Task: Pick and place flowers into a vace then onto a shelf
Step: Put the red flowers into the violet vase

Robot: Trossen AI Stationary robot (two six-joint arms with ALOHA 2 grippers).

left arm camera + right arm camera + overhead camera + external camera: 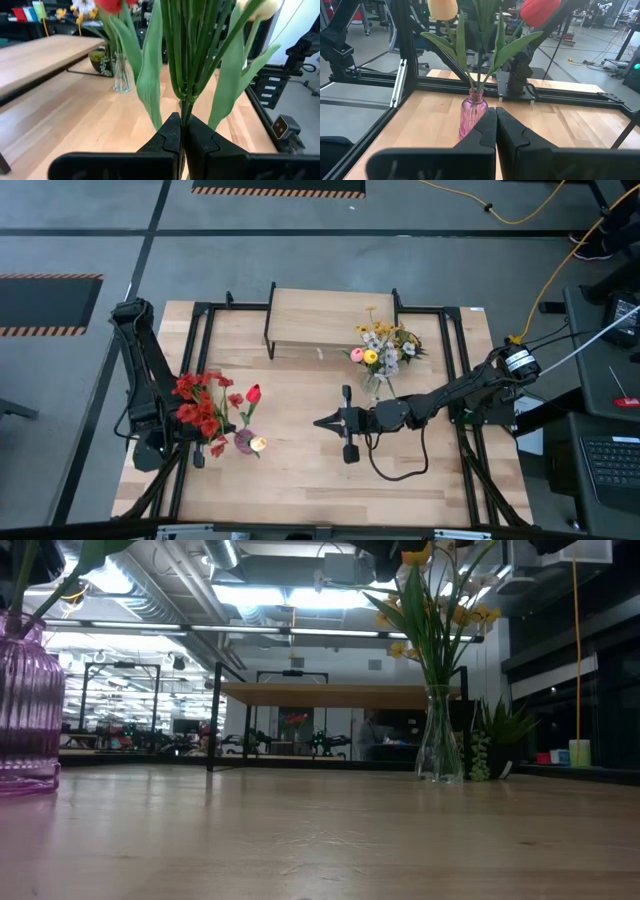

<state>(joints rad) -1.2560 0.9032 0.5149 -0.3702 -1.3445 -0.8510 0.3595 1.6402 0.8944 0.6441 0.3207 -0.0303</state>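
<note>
My left gripper [200,448] [181,125] is at the table's near left, shut on a bundle of green stalks [187,55]. Red flower sprays [200,410] spread above it. Right beside it, a pink ribbed vase [245,442] [472,112] [25,705] stands on its base and holds a red tulip [540,10] and a yellow tulip [442,7]. My right gripper [320,421] [496,117] is shut and empty at mid-table and points at the pink vase. The shelf [330,320] [340,695] stands at the far middle. My left gripper pinches the bundle of green stalks between its two fingertips, low on the stalks [184,102]. The stalks rise upright from the fingers. The stalks' lower ends reach into the pink vase.
A clear glass vase [375,380] [440,735] [121,75] with yellow and white blossoms stands on the table just before the shelf's right end. A small potted plant [490,745] stands behind it. Bare wood lies between the two vases. Black frame rails [470,80] run along the table's sides.
</note>
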